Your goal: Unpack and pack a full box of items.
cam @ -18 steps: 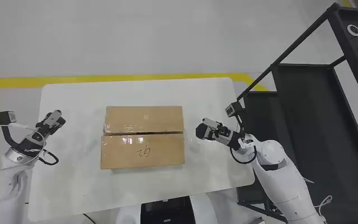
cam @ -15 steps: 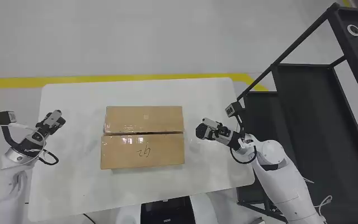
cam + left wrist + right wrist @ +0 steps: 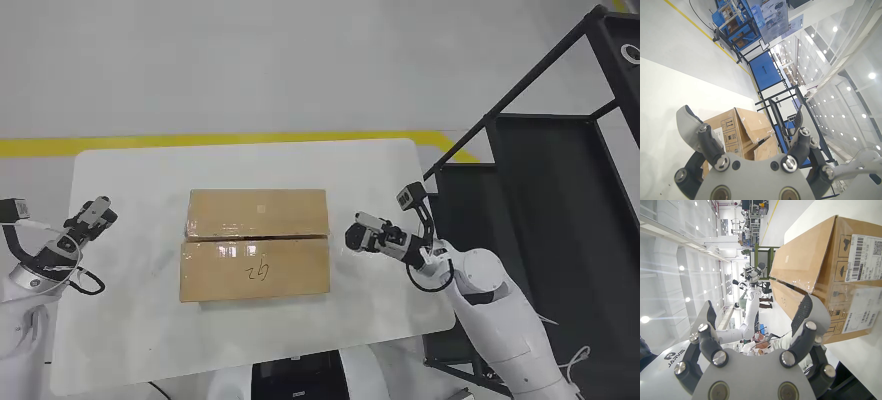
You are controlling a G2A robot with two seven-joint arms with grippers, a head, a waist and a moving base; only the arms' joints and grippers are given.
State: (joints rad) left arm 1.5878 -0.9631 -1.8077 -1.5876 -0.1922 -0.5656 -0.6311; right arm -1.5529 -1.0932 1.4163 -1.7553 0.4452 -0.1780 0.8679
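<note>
A brown cardboard box (image 3: 256,244) stands in the middle of the white table (image 3: 130,330), its two top flaps folded shut with a seam running across. My left gripper (image 3: 96,213) hangs over the table's left side, well clear of the box, open and empty. My right gripper (image 3: 357,232) is just off the box's right end, open with nothing between its fingers. The left wrist view shows the box (image 3: 745,130) beyond the left gripper (image 3: 743,117). In the right wrist view the box's labelled end (image 3: 848,275) is close ahead of the right gripper (image 3: 761,311).
A black metal rack (image 3: 540,200) stands right beside the table's right edge, behind my right arm. A yellow floor line (image 3: 200,142) runs past the table's far edge. Bare table surface lies in front of the box and to its left.
My right gripper has shifted slightly left, closer to the box's right end. The left arm and the box have not moved.
</note>
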